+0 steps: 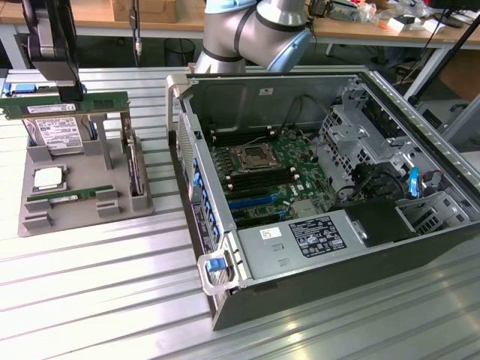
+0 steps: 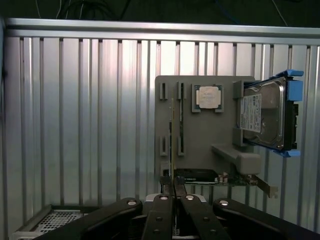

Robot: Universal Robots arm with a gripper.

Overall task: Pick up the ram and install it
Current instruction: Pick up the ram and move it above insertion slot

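Note:
My black gripper (image 1: 71, 91) is at the exterior view's left, above the grey parts holder (image 1: 82, 217), shut on the ram (image 1: 67, 105). The ram is a long green stick held level, clear of the holder. In the wrist view it shows edge-on as a thin line (image 2: 172, 145) running out from between my closed fingertips (image 2: 173, 189). The open computer case (image 1: 420, 127) lies to the exterior view's right. Its motherboard (image 1: 262, 172) is exposed, with long dark memory slots (image 1: 285, 176) on either side of the processor socket (image 1: 251, 156).
The holder also carries a silver hard drive (image 1: 52, 135) (image 2: 262, 115), a square processor chip (image 1: 49, 178) (image 2: 208, 96), a second green stick (image 1: 71, 196) standing on its long edge, and an upright card (image 1: 133, 169). The case's tall wall (image 1: 187, 142) stands between holder and motherboard. The table is ribbed metal (image 1: 97, 285).

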